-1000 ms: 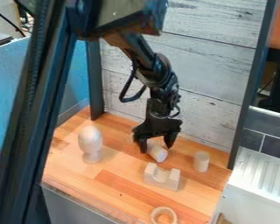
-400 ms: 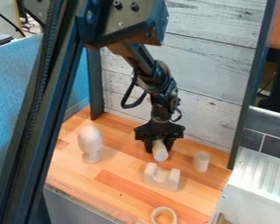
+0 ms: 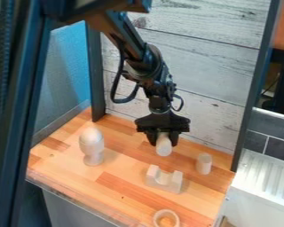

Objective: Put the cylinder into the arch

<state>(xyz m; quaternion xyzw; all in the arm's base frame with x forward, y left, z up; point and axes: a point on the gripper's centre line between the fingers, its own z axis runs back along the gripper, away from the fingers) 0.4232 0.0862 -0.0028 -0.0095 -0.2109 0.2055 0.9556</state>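
Black robot arm (image 3: 145,66) is hanging down in front of a whitewashed plank wall (image 3: 215,75). Its black two-fingered hand (image 3: 163,142) is grasping a pale, smooth wooden cylinder (image 3: 163,147), one finger lying along either side. Cylinder is tilting, round end facing the camera, behind the arch and apart from it. Arch, a pale wooden block (image 3: 164,179) with a rounded notch, is sitting on the brown striped wooden desk (image 3: 129,186), notch opening upward and holding nothing. A short pale wooden peg (image 3: 204,163) is standing upright near the arch. A pale egg-topped wooden piece (image 3: 92,144) is standing at view left. A pale wooden ring (image 3: 176,219) is lying at the bottom of the view.
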